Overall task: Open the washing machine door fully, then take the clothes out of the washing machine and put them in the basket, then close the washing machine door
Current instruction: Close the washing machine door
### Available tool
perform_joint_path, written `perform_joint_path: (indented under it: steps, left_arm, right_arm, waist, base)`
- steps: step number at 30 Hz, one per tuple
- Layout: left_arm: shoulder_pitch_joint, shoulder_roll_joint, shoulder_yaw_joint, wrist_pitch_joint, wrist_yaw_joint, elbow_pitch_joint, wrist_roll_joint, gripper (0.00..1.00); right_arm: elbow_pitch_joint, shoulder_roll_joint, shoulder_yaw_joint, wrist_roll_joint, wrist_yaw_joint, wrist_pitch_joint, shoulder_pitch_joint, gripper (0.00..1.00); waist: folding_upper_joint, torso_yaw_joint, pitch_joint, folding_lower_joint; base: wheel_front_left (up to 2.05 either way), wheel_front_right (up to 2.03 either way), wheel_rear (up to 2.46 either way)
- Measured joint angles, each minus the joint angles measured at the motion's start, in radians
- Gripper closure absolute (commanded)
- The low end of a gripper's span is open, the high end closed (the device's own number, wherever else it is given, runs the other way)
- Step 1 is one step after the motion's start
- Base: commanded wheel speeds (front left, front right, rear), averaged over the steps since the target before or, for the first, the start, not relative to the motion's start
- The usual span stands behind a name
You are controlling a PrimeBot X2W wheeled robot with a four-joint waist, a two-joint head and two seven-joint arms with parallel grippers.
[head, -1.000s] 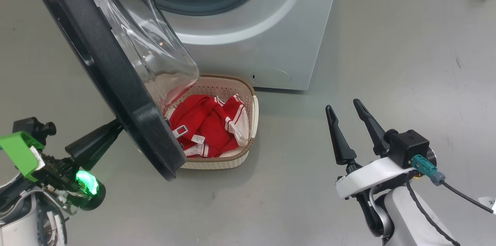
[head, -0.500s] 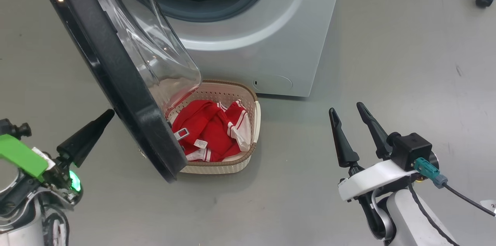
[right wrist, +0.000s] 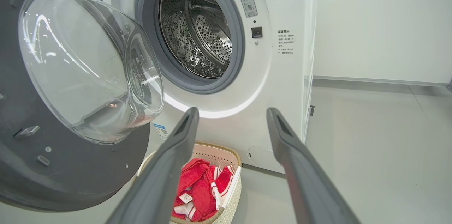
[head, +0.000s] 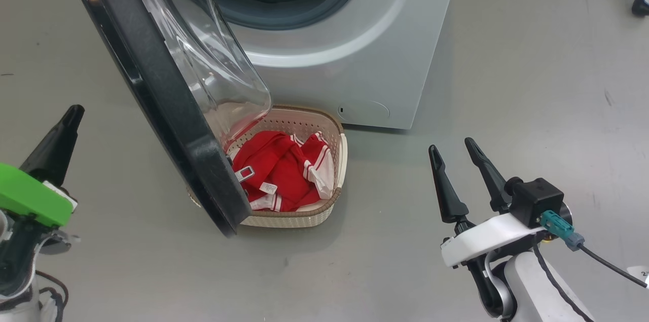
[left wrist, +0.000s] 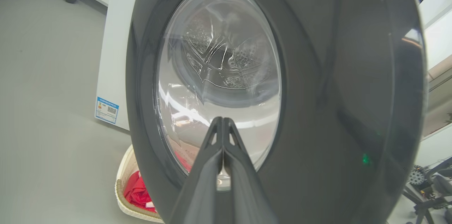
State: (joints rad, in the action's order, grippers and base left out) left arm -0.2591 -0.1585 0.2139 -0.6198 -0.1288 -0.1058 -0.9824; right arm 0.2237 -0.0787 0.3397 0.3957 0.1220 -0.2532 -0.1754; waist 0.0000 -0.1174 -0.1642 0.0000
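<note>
The washing machine (head: 350, 53) stands with its steel drum (right wrist: 197, 30) showing no clothes. The washing machine door (head: 152, 83) hangs partly open, its glass bowl over the basket (head: 340, 159). Red clothes (head: 284, 170) lie in the basket on the floor in front of the machine. My left gripper (head: 75, 111) is shut and empty, left of the door's outer face and apart from it; in the left wrist view the left gripper (left wrist: 222, 120) points at the door (left wrist: 317, 76) glass. My right gripper (head: 451, 145) stands open and empty, right of the basket, and in its own view the right gripper (right wrist: 232, 111) faces the machine (right wrist: 282, 76), above basket (right wrist: 233, 188) and clothes (right wrist: 197, 188).
Grey floor spreads around the machine. A caster wheel (head: 640, 5) sits at the far right. A wheeled frame (left wrist: 423, 188) stands beyond the door's edge. A white wall (right wrist: 370, 23) rises right of the machine. A blue label (left wrist: 106, 110) marks the machine's lower side.
My left gripper has drawn back leftwards from the door's lower rim and now stands apart from it. The head camera has shifted slightly. The right gripper and door hold still.
</note>
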Motion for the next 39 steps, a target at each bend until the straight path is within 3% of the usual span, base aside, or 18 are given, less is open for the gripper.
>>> perform_joint_path:
  steps: [10, 16, 22, 24, 26, 39]
  left_arm:
    - [0.115, -0.061, -0.167, 0.294, 0.0, -0.024, 0.237, 1.0]
    - [0.174, -0.021, -0.177, 0.465, 0.0, 0.061, 0.295, 1.0]
    - [0.188, -0.016, -0.204, 0.611, 0.0, 0.11, 0.373, 1.0]
    - [0.189, -0.016, -0.211, 0.658, 0.0, 0.127, 0.404, 0.57]
    - [0.193, -0.018, -0.218, 0.691, 0.0, 0.145, 0.424, 0.0]
    - [0.215, -0.014, -0.269, 0.841, 0.0, 0.258, 0.475, 0.0]
  right_arm:
    - [-0.002, 0.0, -0.005, 0.0, 0.0, 0.0, 0.0, 0.0]
    - [-0.003, 0.0, -0.008, 0.0, 0.0, 0.0, 0.0, 0.0]
    - [-0.003, 0.0, -0.008, 0.0, 0.0, 0.0, 0.0, 0.0]
    - [-0.002, 0.0, -0.008, 0.0, 0.0, 0.0, 0.0, 0.0]
    - [-0.002, 0.0, -0.009, 0.0, 0.0, 0.0, 0.0, 0.0]
    - [-0.002, 0.001, -0.008, 0.0, 0.0, 0.0, 0.001, 0.0]
  waist:
    - [0.0, -0.004, -0.006, 0.0]
    - [0.0, -0.006, -0.004, 0.0]
    - [0.0, -0.007, -0.002, 0.0]
    - [0.0, -0.007, -0.002, 0.0]
    - [0.0, -0.008, -0.001, 0.0]
    - [0.0, -0.011, 0.004, 0.0]
  base:
    - [0.0, 0.0, 0.0]
    - [0.0, 0.0, 0.0]
    - [0.0, 0.0, 0.0]
    - [0.0, 0.0, 0.0]
    - [0.0, 0.0, 0.0]
    - [0.0, 0.0, 0.0]
